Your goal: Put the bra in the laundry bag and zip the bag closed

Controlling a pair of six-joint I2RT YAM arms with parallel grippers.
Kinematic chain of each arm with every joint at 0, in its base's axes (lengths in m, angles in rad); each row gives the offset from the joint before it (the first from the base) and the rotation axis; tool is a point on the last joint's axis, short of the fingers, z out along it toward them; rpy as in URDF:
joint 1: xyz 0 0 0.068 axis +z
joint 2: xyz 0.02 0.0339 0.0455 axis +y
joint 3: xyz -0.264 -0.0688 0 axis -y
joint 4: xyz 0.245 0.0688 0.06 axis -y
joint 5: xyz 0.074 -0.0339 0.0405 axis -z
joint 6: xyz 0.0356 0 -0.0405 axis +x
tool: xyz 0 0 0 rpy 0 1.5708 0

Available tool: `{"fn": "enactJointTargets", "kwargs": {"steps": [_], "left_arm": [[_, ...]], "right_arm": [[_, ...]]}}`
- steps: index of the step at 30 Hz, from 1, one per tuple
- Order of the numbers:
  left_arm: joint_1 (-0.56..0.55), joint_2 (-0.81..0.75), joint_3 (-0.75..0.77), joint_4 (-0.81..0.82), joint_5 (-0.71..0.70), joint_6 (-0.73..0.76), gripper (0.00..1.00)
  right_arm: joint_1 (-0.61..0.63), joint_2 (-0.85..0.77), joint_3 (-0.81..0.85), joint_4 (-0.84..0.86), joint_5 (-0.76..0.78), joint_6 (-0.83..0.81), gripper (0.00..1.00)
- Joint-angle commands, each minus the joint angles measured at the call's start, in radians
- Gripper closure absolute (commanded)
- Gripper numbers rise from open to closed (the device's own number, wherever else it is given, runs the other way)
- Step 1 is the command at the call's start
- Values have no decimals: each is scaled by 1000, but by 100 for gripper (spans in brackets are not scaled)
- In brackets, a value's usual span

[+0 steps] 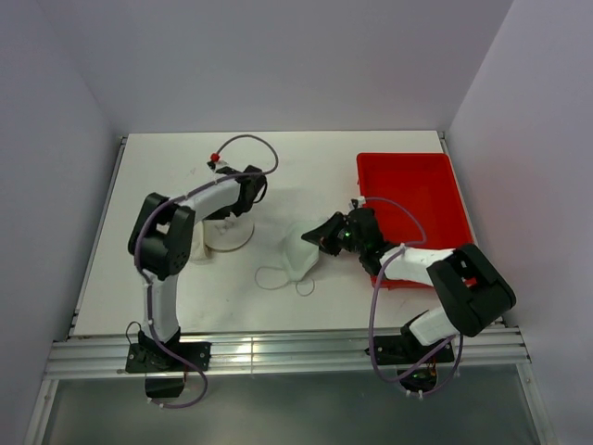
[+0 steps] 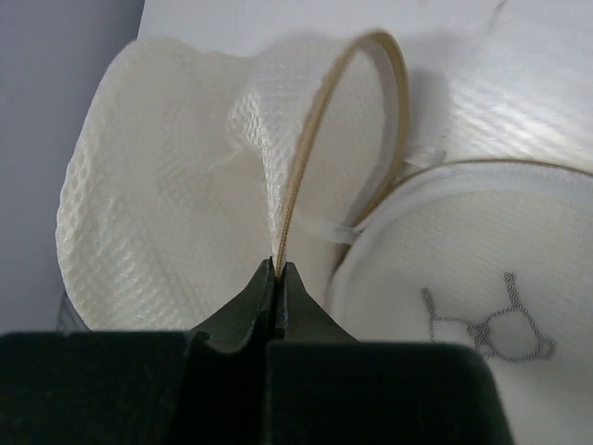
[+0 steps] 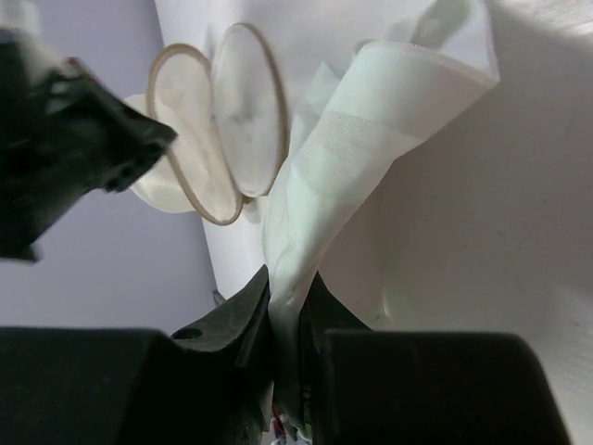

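The cream mesh laundry bag [image 1: 226, 237] stands left of the table's middle. In the left wrist view its mesh wall [image 2: 157, 213] bulges up, and a round face with a dark bra outline [image 2: 463, 287] lies to the right. My left gripper [image 2: 278, 271] is shut on the bag's tan opening rim [image 2: 320, 139]. From above, the left gripper [image 1: 236, 206] hangs over the bag. The white bra [image 1: 301, 255] lies right of the bag, its thin straps looped on the table. My right gripper [image 3: 293, 289] is shut on a fold of the bra [image 3: 371, 120], lifting it.
A red plastic tray [image 1: 435, 167] sits at the right of the table, behind the right arm. In the right wrist view the bag's two disc faces [image 3: 222, 120] stand beyond the bra, with the dark left gripper [image 3: 65, 148] beside them. Walls enclose the table on three sides.
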Motion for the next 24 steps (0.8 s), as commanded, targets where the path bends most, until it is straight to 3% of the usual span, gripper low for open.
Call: {"fn": "enactJointTargets", "kwargs": {"steps": [1,9,13,17,24], "left_arm": [[-51,-242,32,7,55,56,100],[-132,-435,17,28,204,127,100],[-154,-531,-37,129,306,159,100],[-171,-602,-103,214,398,185,100],[-194,-663,-141,287,547,185,100]], "right_arm": [[-14,-79,7,13,-50,-7,100],[-19,-334,113,-205,-60,-76,100],[-19,-440,174,-318,-53,-102,100],[-19,-460,208,-361,-59,-125,100],[-19,-439,211,-289,-66,-102,100]]}}
